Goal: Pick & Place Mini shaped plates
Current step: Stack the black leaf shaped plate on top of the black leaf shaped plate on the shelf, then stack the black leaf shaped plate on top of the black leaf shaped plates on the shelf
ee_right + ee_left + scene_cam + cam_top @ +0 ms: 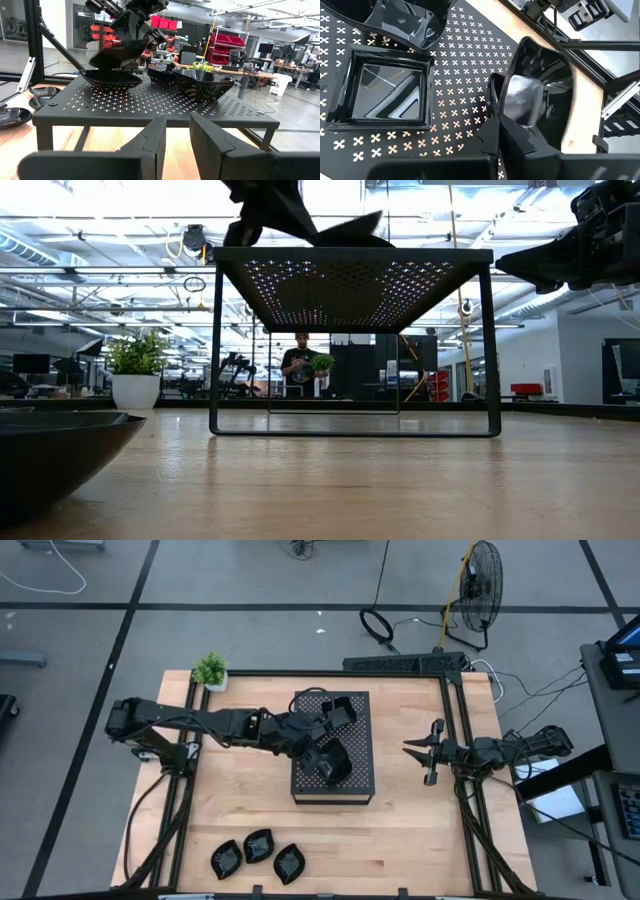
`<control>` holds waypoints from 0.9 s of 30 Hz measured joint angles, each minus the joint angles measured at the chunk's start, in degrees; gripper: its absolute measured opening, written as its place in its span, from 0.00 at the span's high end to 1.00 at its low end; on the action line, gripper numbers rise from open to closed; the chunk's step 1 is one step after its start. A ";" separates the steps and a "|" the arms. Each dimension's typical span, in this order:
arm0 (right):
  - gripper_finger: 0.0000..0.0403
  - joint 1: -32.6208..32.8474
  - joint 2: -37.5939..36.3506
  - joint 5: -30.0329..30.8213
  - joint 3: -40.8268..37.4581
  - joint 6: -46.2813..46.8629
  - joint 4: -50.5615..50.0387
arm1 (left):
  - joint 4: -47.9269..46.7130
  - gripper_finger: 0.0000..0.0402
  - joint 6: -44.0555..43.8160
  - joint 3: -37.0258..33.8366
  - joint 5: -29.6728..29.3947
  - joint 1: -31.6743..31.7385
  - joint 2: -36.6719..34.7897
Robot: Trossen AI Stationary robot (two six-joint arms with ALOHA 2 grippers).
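Currently held: one mini shaped plate (540,95), glossy black with a curved rim, pinched at its edge by the left gripper (499,131), jaws clenched on it, above the perforated stand (362,780) and tilted. Directly below it in the right wrist view, a rounded plate (111,79) rests on the stand's top, on its left part. Also on the stand: a square plate (382,87) lying flat, and, on the right part as the right wrist view shows it, a wavy-rimmed plate (202,82) or more than one; the exact count there cannot be told. On the table (420,840), at its near left edge, three leaf-shaped plates (258,846) lie side by side, well apart from the stand. Stand: dark, rectangular, on thin legs, at the table's middle. Left arm (190,725): reaches from the left side over the stand. Right gripper (428,752): hangs to the right of the stand, apart from it, fingers (152,137) slightly parted, grasping nothing. Potted plant (211,670): far left corner of the table. Beyond the table in the low view, a person (300,365) stands in the room.
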 joint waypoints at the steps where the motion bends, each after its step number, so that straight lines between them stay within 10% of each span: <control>1: 0.82 0.01 0.00 0.00 0.00 -0.01 0.01 | 0.04 0.97 0.00 0.00 0.01 0.00 0.00; 18: 0.82 -0.01 0.00 0.00 0.00 0.00 0.00 | -5.42 0.73 -0.72 0.05 9.53 -2.65 -6.24; 27: 0.82 0.00 -0.02 0.00 0.00 0.00 -0.01 | -30.34 0.71 -28.92 -2.40 -3.03 -20.28 -7.74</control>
